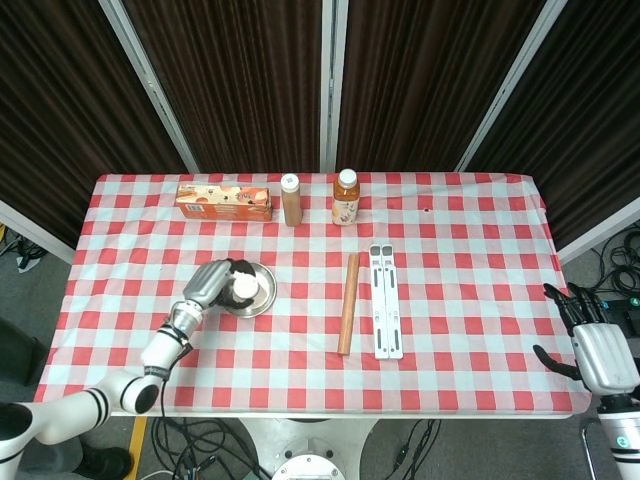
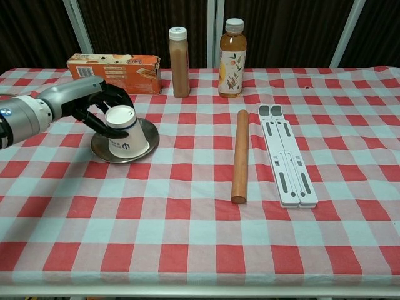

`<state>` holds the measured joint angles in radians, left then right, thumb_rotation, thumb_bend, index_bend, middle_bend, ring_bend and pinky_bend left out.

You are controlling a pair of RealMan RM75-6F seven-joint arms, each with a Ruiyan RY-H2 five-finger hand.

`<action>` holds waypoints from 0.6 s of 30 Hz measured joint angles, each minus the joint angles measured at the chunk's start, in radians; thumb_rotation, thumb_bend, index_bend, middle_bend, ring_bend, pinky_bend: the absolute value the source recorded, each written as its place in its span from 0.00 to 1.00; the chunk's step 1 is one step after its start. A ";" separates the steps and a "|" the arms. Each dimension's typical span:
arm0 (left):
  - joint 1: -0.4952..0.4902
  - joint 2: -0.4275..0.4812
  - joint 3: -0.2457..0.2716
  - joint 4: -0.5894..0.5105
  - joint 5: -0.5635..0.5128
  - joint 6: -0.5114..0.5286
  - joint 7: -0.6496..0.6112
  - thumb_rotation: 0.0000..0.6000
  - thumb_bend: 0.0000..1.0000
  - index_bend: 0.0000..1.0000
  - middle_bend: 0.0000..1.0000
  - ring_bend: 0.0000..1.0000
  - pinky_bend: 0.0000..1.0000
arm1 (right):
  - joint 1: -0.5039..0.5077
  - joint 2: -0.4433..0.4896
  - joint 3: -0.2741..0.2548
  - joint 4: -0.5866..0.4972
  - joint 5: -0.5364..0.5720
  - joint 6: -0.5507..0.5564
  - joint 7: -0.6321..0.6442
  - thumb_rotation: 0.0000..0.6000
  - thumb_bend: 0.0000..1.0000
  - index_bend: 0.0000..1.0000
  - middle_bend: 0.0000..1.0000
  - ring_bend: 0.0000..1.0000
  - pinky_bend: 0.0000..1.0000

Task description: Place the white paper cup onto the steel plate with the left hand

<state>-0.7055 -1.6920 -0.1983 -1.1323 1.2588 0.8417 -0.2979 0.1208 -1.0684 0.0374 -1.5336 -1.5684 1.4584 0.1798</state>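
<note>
Red-and-white checked tablecloth (image 1: 450, 240) over a rectangular table, hanging past the front edge. At 12 o'clock, dark brown pleated curtains (image 1: 240, 70) divided by pale metal frame bars (image 1: 328, 80), 2 more bars slanting out toward 10 and 2 o'clock. Grey floor (image 1: 40, 290) at 9 o'clock. Tangle of black cables (image 1: 200, 440) on the floor at 6 o'clock. Even, flat overhead light.

Left hand (image 2: 87, 103) with fingers (image 2: 111, 99) curled in a grasp; right hand (image 1: 598, 345) spread, held level.
</note>
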 measured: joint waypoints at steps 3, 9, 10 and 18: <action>-0.009 -0.020 -0.030 0.056 -0.041 -0.004 0.010 1.00 0.28 0.43 0.50 0.33 0.33 | 0.000 0.000 -0.001 0.000 -0.002 0.000 0.001 1.00 0.15 0.04 0.19 0.00 0.07; 0.004 0.005 -0.062 0.042 -0.065 0.011 -0.027 1.00 0.28 0.43 0.50 0.33 0.33 | -0.001 -0.002 -0.001 0.003 -0.005 0.005 0.005 1.00 0.15 0.04 0.19 0.00 0.07; 0.013 0.018 -0.066 0.029 -0.064 0.021 -0.045 1.00 0.28 0.43 0.50 0.33 0.33 | 0.000 -0.002 -0.001 0.004 -0.007 0.005 0.006 1.00 0.15 0.04 0.19 0.00 0.07; 0.033 0.037 -0.114 0.089 -0.118 0.035 -0.105 1.00 0.28 0.43 0.49 0.33 0.33 | -0.006 -0.002 -0.004 0.009 -0.012 0.015 0.015 1.00 0.15 0.04 0.19 0.00 0.07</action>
<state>-0.6728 -1.6549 -0.3120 -1.0438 1.1412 0.8766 -0.4031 0.1152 -1.0702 0.0333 -1.5245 -1.5801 1.4734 0.1952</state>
